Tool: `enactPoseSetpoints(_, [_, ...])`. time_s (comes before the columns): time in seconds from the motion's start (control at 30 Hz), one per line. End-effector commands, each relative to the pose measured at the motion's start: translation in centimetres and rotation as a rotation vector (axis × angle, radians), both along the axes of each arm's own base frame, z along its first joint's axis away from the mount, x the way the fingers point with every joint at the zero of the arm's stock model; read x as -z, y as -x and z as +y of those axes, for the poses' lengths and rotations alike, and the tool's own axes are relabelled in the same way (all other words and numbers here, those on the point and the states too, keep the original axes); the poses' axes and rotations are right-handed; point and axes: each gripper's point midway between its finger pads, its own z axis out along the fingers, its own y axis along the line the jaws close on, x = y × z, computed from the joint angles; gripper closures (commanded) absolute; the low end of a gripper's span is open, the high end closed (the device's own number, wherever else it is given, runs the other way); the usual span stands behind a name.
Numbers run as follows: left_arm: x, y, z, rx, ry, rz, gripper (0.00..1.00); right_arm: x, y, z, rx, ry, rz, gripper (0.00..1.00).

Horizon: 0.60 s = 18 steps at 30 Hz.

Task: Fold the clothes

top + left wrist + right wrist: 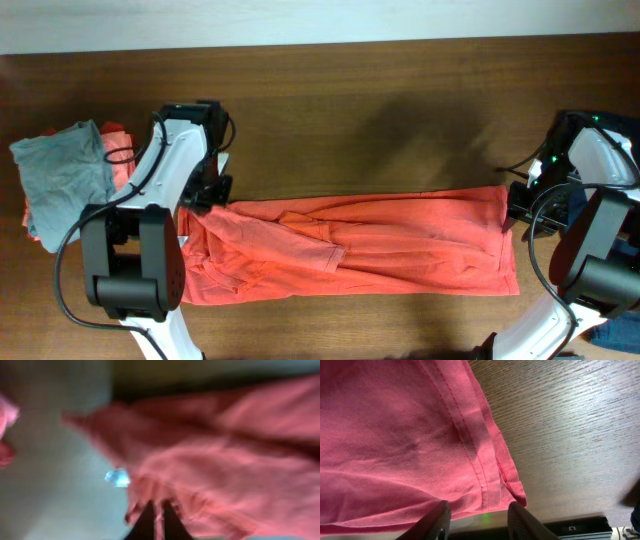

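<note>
Left arm [160,165] and right arm [600,160]: white shells, black joints, looping black cables.

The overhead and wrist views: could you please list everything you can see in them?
T-shirt: one, orange-red, stretched in a long band across the table's middle.
Grey garment: one, grey, folded at the table's left end.
Other cloth: orange-red, showing under the grey garment; count unclear.
Blue thing: one, blue, lower right corner, mostly hidden.
Table: one, dark brown wood, under everything.
Left gripper: one, black, at the T-shirt's left end; grip blurred.
Right gripper: one, black, fingers apart, at the T-shirt's right hem corner.
</note>
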Motion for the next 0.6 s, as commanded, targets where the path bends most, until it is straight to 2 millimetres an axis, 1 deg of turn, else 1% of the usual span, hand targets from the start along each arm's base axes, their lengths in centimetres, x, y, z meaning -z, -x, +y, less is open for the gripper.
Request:
enactPoseSetpoints(0.0, [-1.4,-3.1,-3.4,0.069,0.156,-0.131,0.69,-1.0,-0.4,-0.2,0.011,0.011,-0.035,0.57])
enactPoseSetpoints(0.03, [-1.3,-3.6,-3.8,0.120,0.159,-0.144,0.59,-1.0,-0.4,-0.2,0.011,0.011,-0.035,0.57])
enactPoseSetpoints(0.1, [-0.8,-4.2,-4.8,0.216,0.169,-0.159,0.47,-1.0,-0.4,-0.2,0.011,0.010,-0.033,0.57])
enactPoseSetpoints(0.17, [-0.4,-4.5,-5.5,0.281,0.176,-0.163,0.46,-1.0,-0.3,-0.2,0.011,0.010,-0.032,0.57])
enactPoseSetpoints(0.23, [0.3,-4.6,-6.1,0.299,0.177,-0.153,0.46,-1.0,-0.3,-0.2,0.011,0.010,-0.031,0.57])
enactPoseSetpoints(0.33, [1.7,-4.3,-6.4,0.303,0.175,-0.110,0.46,-1.0,-0.3,-0.2,0.011,0.009,-0.032,0.57])
enactPoseSetpoints(0.43, [3.7,-3.8,-6.2,0.299,0.169,-0.050,0.46,-1.0,-0.3,-0.2,0.011,0.008,-0.029,0.57])
enactPoseSetpoints(0.57, [4.9,-2.4,-5.4,0.297,0.132,0.039,0.46,-1.0,-0.3,-0.2,0.011,0.008,-0.029,0.57])
